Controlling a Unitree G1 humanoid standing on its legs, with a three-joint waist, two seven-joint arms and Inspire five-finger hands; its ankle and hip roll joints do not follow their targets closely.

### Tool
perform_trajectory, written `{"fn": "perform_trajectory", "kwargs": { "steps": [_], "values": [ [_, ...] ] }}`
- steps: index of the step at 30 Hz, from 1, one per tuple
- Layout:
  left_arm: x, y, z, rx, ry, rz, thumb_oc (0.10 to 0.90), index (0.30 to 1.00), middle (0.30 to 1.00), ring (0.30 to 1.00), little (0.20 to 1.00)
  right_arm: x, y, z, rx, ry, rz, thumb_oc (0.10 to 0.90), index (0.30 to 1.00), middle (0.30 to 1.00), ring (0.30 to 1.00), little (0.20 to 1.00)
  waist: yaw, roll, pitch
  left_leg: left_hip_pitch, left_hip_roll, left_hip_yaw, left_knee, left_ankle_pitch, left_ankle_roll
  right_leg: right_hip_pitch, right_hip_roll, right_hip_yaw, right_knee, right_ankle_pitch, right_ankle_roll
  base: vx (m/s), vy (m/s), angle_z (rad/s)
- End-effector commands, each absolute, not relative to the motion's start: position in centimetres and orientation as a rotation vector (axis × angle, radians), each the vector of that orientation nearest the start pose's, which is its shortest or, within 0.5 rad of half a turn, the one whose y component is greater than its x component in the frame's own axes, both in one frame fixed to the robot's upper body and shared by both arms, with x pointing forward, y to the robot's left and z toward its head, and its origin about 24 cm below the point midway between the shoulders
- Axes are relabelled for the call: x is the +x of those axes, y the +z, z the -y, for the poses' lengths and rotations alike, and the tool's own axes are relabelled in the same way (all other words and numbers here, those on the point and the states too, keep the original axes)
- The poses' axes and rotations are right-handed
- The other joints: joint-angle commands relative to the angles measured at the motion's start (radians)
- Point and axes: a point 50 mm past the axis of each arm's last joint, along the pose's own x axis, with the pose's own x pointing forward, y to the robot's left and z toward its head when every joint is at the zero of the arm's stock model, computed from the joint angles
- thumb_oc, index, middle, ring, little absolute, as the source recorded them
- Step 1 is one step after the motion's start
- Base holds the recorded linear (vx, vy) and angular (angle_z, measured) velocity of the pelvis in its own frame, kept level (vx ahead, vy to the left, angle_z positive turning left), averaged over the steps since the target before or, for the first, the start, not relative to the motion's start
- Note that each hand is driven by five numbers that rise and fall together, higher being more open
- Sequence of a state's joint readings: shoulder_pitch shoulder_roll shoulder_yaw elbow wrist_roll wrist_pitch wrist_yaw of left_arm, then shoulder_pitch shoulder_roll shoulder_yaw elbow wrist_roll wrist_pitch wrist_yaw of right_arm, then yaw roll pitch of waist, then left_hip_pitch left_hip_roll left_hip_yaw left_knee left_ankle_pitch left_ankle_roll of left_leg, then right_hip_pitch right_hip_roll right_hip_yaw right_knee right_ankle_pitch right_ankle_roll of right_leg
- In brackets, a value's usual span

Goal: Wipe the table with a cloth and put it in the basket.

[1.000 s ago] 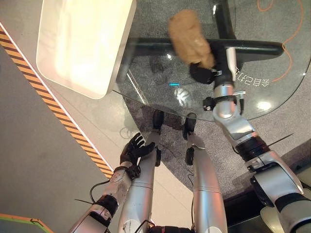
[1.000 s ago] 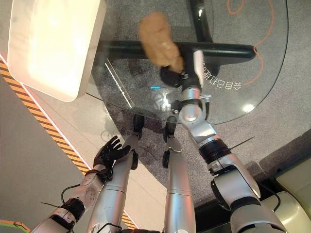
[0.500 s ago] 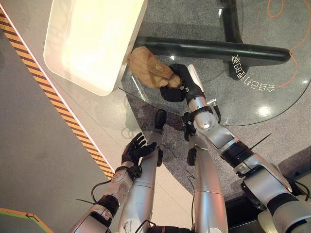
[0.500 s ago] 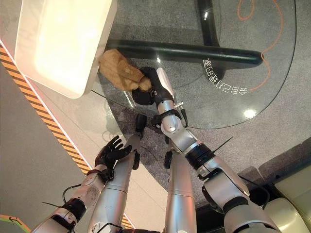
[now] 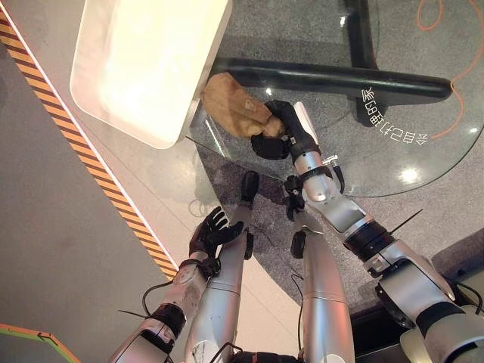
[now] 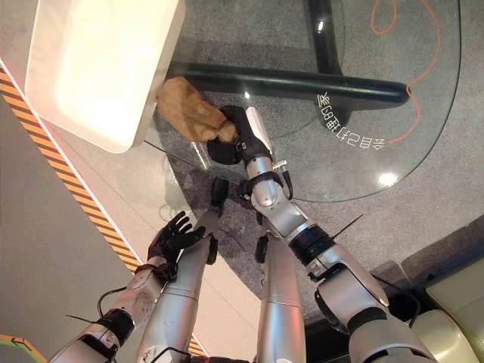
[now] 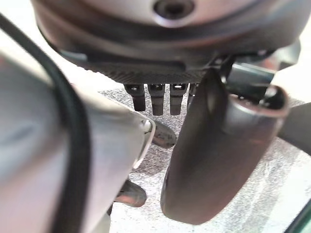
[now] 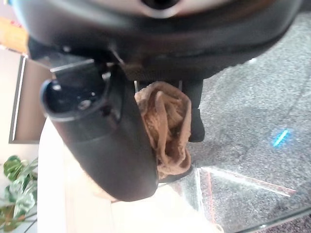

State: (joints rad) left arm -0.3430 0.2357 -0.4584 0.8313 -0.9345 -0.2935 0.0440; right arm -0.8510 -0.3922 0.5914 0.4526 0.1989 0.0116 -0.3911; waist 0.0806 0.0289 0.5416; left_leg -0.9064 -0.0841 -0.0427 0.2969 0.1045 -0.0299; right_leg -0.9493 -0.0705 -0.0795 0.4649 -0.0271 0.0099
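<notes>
While the right hand (image 5: 276, 128) grips the tan cloth (image 5: 231, 106), the bunch sticks out at its ten o'clock, beside the white basket (image 5: 98, 113); the left hand (image 5: 212, 233) hangs open.

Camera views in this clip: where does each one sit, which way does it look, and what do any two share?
Left eye view: on the head, looking down at the glass table, white basket, right hand shut on the brown cloth; left hand open, low.
Right eye view: same head, slightly aside; same scene.
Left wrist view: on the left wrist, looking along straight fingers at the floor.
Right wrist view: on the right wrist, looking along its thumb at the cloth and basket.
Shared: right wrist and eye views show the cloth beside the basket.
</notes>
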Motion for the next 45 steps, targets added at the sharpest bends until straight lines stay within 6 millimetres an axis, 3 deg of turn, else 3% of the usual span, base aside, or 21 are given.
{"fn": "perform_trajectory", "kwargs": {
  "steps": [1,6,16,21,25,30,40,45],
  "values": [
    [25.6,-5.3,-14.9,-0.561,0.020,-0.310,0.800,0.900,0.900,0.900,0.900,35.5,17.7,10.3,-0.363,0.070,0.435,0.100,0.300,0.300,0.300,0.200,-0.007,0.041,-0.022,0.045,-0.037,0.044,0.045,-0.087,0.066,0.045,0.025,-0.036,-0.108,0.079,0.044,-0.05,-0.048,0.00],
    [26.2,-3.1,-15.0,-0.638,0.006,-0.199,0.800,0.900,0.900,0.900,0.900,34.6,17.4,11.0,-0.336,0.062,0.458,0.100,0.300,0.300,0.300,0.200,-0.014,0.042,-0.022,0.094,-0.034,0.039,0.026,-0.084,0.065,0.096,0.027,-0.048,-0.112,0.069,0.040,-0.04,-0.042,-0.01],
    [24.7,-3.3,-16.3,-0.764,-0.004,-0.191,0.800,0.900,0.900,0.900,0.900,32.8,15.6,12.6,-0.260,0.043,0.455,0.100,0.300,0.300,0.300,0.200,-0.024,0.041,-0.022,0.216,-0.026,0.031,-0.020,-0.080,0.062,0.222,0.031,-0.061,-0.135,0.046,0.030,-0.04,-0.075,-0.03],
    [23.9,-2.5,-16.3,-0.876,-0.140,-0.135,0.800,0.900,0.900,0.900,0.900,31.8,15.0,13.5,-0.210,0.050,0.444,0.100,0.300,0.300,0.300,0.200,-0.030,0.039,-0.022,0.282,-0.021,0.030,-0.029,-0.086,0.059,0.298,0.029,-0.062,-0.150,0.032,0.023,-0.03,-0.077,-0.03],
    [23.0,-1.9,-15.7,-0.897,-0.252,-0.112,0.800,0.900,0.900,0.900,0.900,30.1,16.4,13.5,-0.093,0.103,0.521,0.100,0.300,0.300,0.300,0.200,-0.039,0.035,-0.022,0.294,-0.020,0.031,-0.011,-0.099,0.061,0.317,0.031,-0.060,-0.140,0.020,0.016,-0.02,-0.044,-0.01],
    [21.9,-1.2,-16.3,-0.954,-0.287,-0.035,0.800,0.900,0.900,0.900,0.900,27.7,16.7,13.4,-0.016,0.179,0.585,0.100,0.300,0.300,0.300,0.200,-0.055,0.033,-0.022,0.298,-0.016,0.042,0.015,-0.114,0.065,0.325,0.037,-0.045,-0.125,0.010,0.013,0.01,0.005,-0.05],
    [21.4,1.6,-15.8,-1.102,-0.472,0.113,0.800,0.900,0.900,0.900,0.900,25.3,17.6,12.8,-0.024,0.397,0.667,0.100,0.300,0.300,0.300,0.200,-0.068,0.030,-0.022,0.273,-0.016,0.063,0.053,-0.128,0.073,0.313,0.041,-0.025,-0.117,0.008,0.006,0.01,0.014,-0.06],
    [22.4,2.5,-15.6,-1.123,-0.484,0.138,0.800,0.900,0.900,0.900,0.900,25.5,17.9,11.7,-0.065,0.492,0.656,0.100,0.300,0.300,0.300,0.200,-0.069,0.022,-0.022,0.260,-0.016,0.069,0.062,-0.126,0.074,0.304,0.042,-0.019,-0.115,0.014,0.007,0.01,0.005,-0.02]
  ]
}}
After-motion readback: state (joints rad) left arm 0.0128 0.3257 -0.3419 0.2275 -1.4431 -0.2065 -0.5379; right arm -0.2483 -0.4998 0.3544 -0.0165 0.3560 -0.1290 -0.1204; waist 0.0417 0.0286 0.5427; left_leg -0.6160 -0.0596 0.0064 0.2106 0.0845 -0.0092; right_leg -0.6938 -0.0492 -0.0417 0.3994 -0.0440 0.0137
